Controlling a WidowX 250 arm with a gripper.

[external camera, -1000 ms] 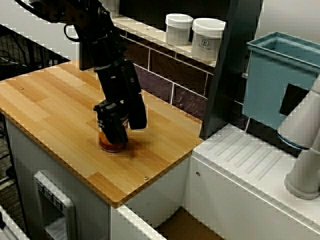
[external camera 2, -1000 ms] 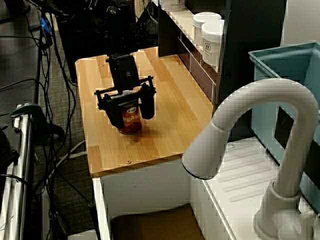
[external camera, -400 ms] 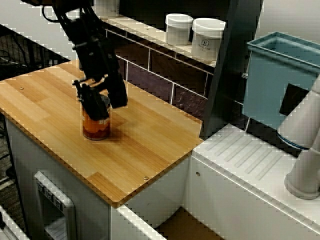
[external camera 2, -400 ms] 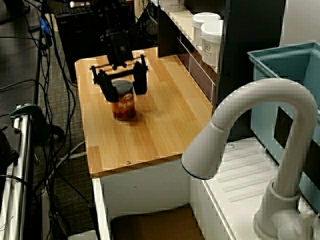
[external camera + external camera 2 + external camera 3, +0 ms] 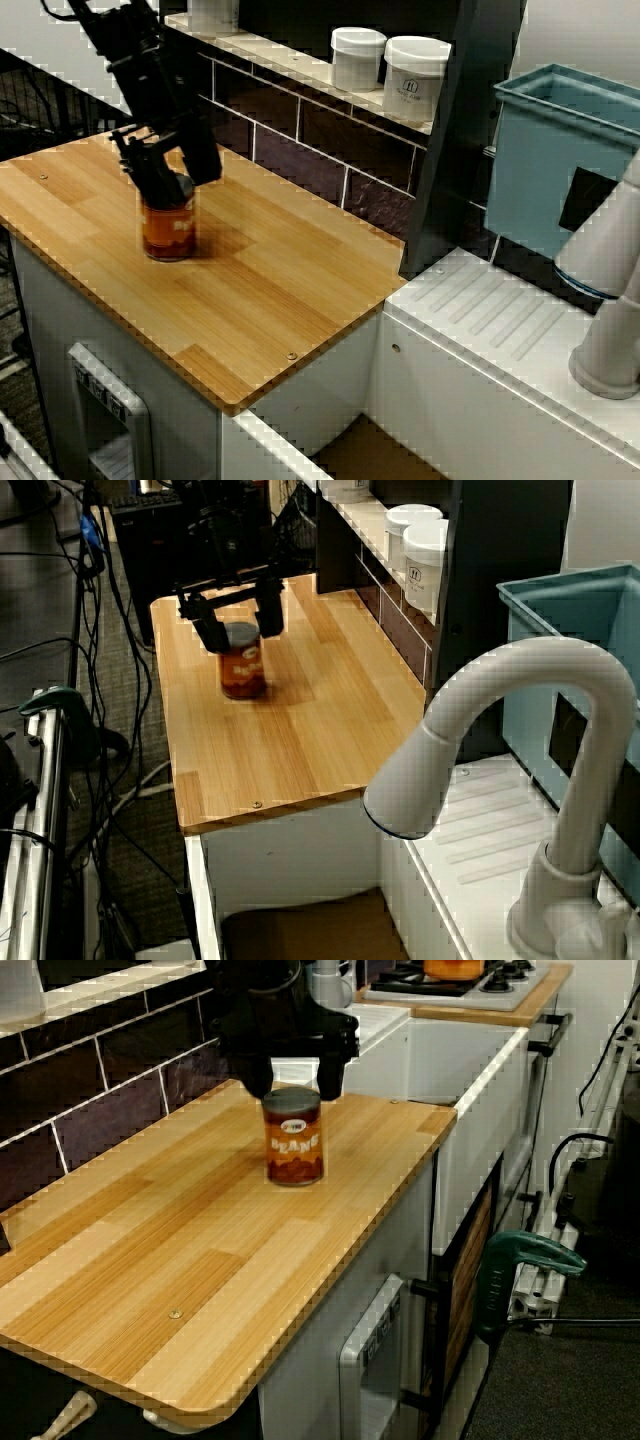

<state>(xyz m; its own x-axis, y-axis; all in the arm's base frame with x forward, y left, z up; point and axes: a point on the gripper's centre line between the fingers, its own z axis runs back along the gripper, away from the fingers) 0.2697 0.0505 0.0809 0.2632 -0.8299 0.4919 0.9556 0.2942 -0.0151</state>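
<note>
Moving beans can (image 5: 294, 1138) along the counter with gripper (image 5: 296, 1082) splayed wider than the lid, fingers down around the can. Noting can standing upright on wooden countertop (image 5: 190, 1260), well apart from white jars (image 5: 385, 62).

Two white jars (image 5: 357, 58) stand on the ledge (image 5: 290, 58) at my two o'clock; teal bin (image 5: 545, 150) at three, faucet (image 5: 612, 290) at four.

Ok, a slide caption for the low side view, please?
Open black gripper straddling the top of an upright beans can on a wooden counter.
</note>
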